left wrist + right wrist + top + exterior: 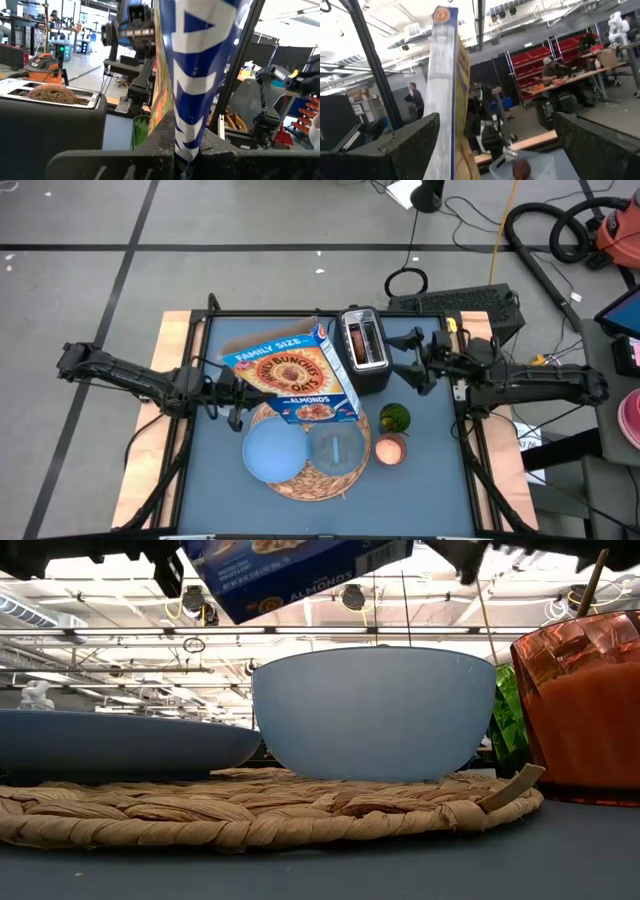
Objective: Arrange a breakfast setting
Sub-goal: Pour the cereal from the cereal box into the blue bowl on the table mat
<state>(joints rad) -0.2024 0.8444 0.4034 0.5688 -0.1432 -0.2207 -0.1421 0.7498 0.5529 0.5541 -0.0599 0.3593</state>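
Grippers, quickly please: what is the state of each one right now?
Left gripper: closed on the cereal box, held above the woven mat.
Right gripper: open, holding nothing, beside the toaster.

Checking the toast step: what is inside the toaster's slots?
A brown bagel sits in one slot of the toaster, its top showing in the left wrist view. The bagel's lower part is hidden.

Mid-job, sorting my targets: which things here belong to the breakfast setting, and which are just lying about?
Job: woven mat, light-blue plate, glass bowl, orange cup, cereal box held by left gripper, toaster with the bagel in it.
Lying about: green object beside the cup. Right gripper is moving by toaster.
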